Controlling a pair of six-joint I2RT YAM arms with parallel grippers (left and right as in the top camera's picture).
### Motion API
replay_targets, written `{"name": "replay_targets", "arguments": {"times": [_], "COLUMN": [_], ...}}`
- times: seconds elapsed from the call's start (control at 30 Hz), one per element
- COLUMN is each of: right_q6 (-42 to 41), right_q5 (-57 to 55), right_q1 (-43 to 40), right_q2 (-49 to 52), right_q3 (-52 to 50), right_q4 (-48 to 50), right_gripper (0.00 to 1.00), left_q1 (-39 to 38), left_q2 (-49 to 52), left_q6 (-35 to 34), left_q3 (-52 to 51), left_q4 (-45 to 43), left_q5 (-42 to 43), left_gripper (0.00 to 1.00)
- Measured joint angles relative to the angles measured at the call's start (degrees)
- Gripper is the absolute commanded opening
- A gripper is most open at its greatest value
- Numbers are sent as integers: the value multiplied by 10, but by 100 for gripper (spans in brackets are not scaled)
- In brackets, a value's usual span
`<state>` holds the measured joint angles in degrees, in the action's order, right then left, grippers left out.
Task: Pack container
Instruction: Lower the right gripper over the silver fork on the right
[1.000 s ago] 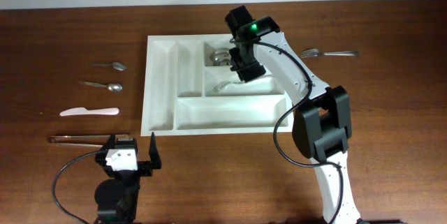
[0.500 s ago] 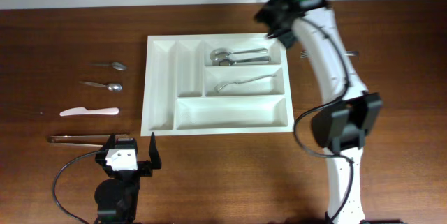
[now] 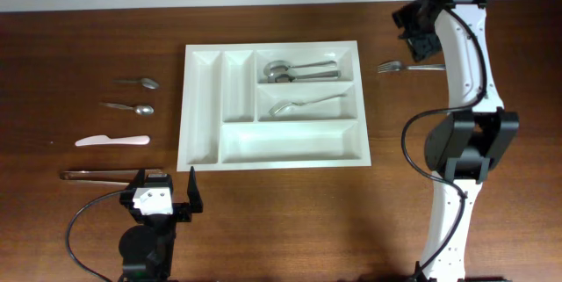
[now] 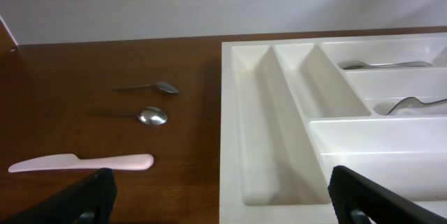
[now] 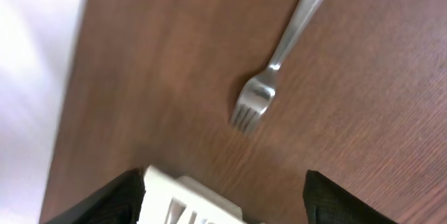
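I noted the wooden table [image 3: 88,36] with the white container [image 3: 200,106] lying flat at its centre, long sides running left to right. The right arm [image 3: 465,54] reached to the far edge, right of the container. The right gripper [image 5: 234,197] hovered with its fingers spread and nothing between them, above a loose fork [image 3: 413,68] on the wood just beside the container's far right corner. The left gripper [image 4: 230,197] stood released at the near edge, facing the container. Left of the container, well apart from it, lay metal tongs [image 3: 101,175], a white knife [image 3: 111,141] and two small spoons [image 3: 140,82]. Inside, the far wide compartment held large spoons [image 3: 299,71]; the middle one held a second fork [image 3: 303,104].
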<state>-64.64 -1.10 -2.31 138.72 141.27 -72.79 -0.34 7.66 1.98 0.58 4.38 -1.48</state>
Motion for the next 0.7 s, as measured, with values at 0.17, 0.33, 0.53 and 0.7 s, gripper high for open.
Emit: {"name": "replay_targets", "arguments": {"times": [0.17,0.33,0.53,0.7], "right_q6": [-29,-49,-58,-58], "right_q5": [24,35,40,40], "right_q1": [-3,-3,-13,-35], "right_q2": [37,66,82,87], "right_q3": [-15,-17,-17,-19], "right_q4": [27,40,54,56], "right_gripper": [73,73,73,71], "left_q1": [0,0,0,0], "left_q2": [0,0,0,0], "left_q6": [0,0,0,0], "left_q3": [0,0,0,0], "left_q4": [0,0,0,0], "left_q5": [0,0,0,0], "left_gripper": [99,99,99,99]}}
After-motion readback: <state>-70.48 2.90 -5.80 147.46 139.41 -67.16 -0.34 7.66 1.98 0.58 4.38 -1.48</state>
